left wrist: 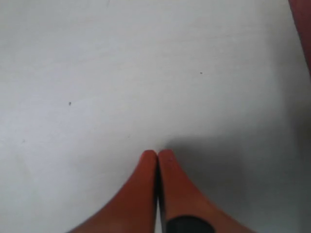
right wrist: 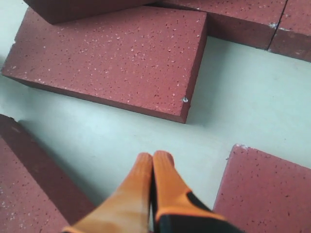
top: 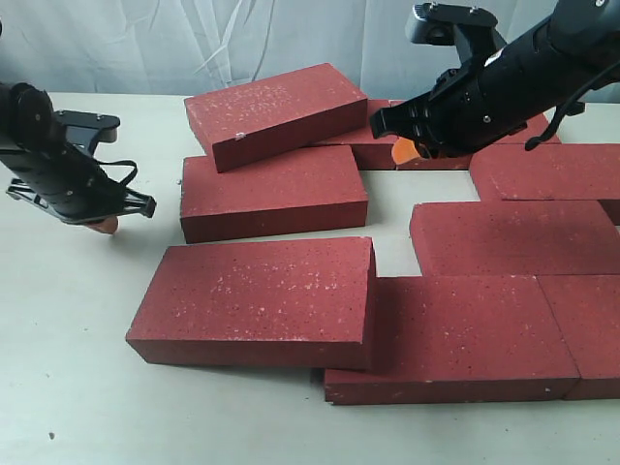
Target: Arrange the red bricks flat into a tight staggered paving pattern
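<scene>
Several dark-red bricks lie on the pale table. One brick (top: 274, 113) rests tilted on top of another (top: 273, 191) at the back. A large brick (top: 257, 300) in front overlaps the edge of its right neighbour (top: 465, 334). More bricks (top: 509, 237) fill the right side. My left gripper (top: 102, 226) is shut and empty, low over bare table (left wrist: 146, 73) left of the bricks. My right gripper (top: 407, 150) (right wrist: 154, 156) is shut and empty, hovering over the gap between the middle brick (right wrist: 112, 60) and a right-hand brick (right wrist: 265, 194).
A white curtain (top: 145, 44) hangs behind the table. Bare table (top: 68, 387) stretches along the left and front. A sliver of red brick (left wrist: 303, 24) shows at the edge of the left wrist view.
</scene>
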Robot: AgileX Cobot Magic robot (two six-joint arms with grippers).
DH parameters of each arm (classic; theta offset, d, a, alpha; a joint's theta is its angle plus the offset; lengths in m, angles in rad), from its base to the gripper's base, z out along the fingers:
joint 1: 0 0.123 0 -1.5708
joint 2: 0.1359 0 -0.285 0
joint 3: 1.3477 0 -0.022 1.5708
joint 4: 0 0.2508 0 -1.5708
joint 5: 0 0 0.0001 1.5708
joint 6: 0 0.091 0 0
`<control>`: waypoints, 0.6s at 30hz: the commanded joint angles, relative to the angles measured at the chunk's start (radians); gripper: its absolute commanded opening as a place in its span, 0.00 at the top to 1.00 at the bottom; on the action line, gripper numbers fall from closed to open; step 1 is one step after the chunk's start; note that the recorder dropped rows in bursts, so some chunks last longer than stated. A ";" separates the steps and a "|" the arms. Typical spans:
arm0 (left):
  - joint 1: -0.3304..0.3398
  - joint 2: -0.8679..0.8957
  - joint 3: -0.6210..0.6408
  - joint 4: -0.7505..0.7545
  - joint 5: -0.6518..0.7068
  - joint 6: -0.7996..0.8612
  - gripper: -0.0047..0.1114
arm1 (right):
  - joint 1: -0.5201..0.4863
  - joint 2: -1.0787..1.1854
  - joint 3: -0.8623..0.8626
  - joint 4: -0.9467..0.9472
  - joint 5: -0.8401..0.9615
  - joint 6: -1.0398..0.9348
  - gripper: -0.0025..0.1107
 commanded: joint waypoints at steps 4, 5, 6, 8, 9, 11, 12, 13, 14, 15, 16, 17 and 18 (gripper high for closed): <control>-0.004 0.051 -0.056 -0.068 0.027 0.043 0.96 | 0.003 -0.001 -0.006 0.000 -0.002 -0.007 0.98; -0.004 0.054 -0.064 -0.086 0.027 0.064 0.96 | 0.003 -0.001 -0.006 0.000 -0.002 -0.007 0.98; -0.004 0.055 -0.068 -0.095 0.019 0.077 0.96 | 0.003 -0.001 -0.006 0.000 -0.002 -0.007 0.98; -0.004 0.061 -0.076 -0.097 0.011 0.082 0.96 | 0.003 -0.001 -0.006 0.000 -0.003 -0.007 0.98; -0.004 0.063 -0.081 -0.097 0.011 0.082 0.96 | 0.003 -0.001 -0.006 0.000 -0.003 -0.007 0.98; -0.004 0.080 -0.090 -0.099 0.014 0.082 0.96 | 0.003 -0.001 -0.006 0.000 -0.003 -0.007 0.98; -0.004 0.087 -0.095 -0.101 0.019 0.082 0.96 | 0.003 -0.001 -0.006 0.000 -0.003 -0.007 0.98; -0.004 0.095 -0.098 -0.101 0.020 0.082 0.96 | 0.003 -0.001 -0.006 0.000 -0.003 -0.007 0.98; -0.004 0.104 -0.105 -0.103 0.022 0.082 0.96 | 0.003 -0.001 -0.006 0.000 -0.003 -0.007 0.98; -0.004 0.112 -0.107 -0.103 0.022 0.082 0.96 | 0.003 -0.001 -0.006 0.000 -0.003 -0.007 0.98; -0.004 0.116 -0.114 -0.103 0.022 0.082 0.96 | 0.003 -0.001 -0.006 0.000 -0.003 -0.007 0.98; -0.004 0.119 -0.119 -0.103 0.020 0.082 0.96 | 0.003 -0.001 -0.006 0.000 -0.003 -0.007 0.98; -0.004 0.121 -0.124 -0.108 0.020 0.082 0.96 | 0.003 -0.001 -0.006 0.000 -0.003 -0.007 0.98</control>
